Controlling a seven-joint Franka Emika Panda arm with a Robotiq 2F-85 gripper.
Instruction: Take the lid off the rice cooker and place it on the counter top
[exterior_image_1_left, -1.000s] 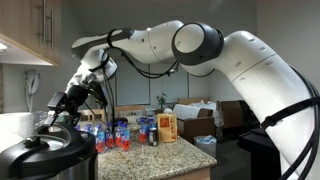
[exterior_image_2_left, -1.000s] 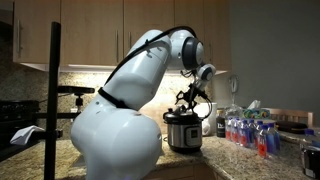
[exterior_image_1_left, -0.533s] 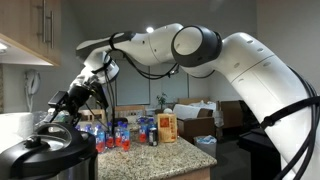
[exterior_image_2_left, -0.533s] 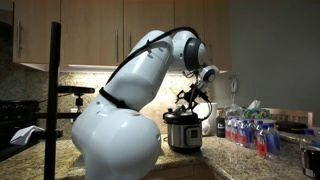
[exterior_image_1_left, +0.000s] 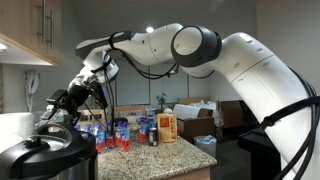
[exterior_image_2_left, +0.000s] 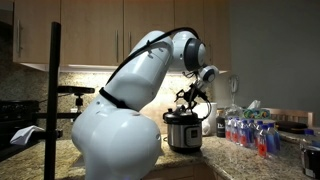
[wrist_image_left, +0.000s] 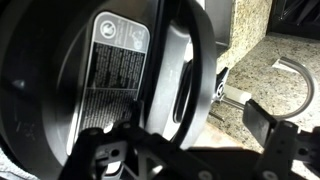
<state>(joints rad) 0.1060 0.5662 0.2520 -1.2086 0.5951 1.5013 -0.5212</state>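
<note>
The rice cooker (exterior_image_1_left: 40, 163) stands at the lower left with its steel body and black rim; it also shows in an exterior view (exterior_image_2_left: 183, 130). The black lid (exterior_image_1_left: 45, 147) sits on top of it. In the wrist view the lid (wrist_image_left: 110, 70) fills the left and middle of the frame, with a label and its raised handle (wrist_image_left: 188, 75). My gripper (exterior_image_1_left: 55, 115) hangs just above the lid, open and empty; it also shows in an exterior view (exterior_image_2_left: 188, 101) and in the wrist view (wrist_image_left: 185, 135), its fingers on either side of the handle. The granite counter top (wrist_image_left: 262, 60) lies beside the cooker.
Small red-and-blue bottles (exterior_image_1_left: 118, 133) and an orange carton (exterior_image_1_left: 167, 127) crowd the counter behind the cooker; the bottles also show in an exterior view (exterior_image_2_left: 250, 132). A metal loop (wrist_image_left: 291, 75) lies on the granite. Cabinets hang overhead. A black pole (exterior_image_2_left: 52, 90) stands nearby.
My gripper has shifted slightly up. The lid and cooker have not moved.
</note>
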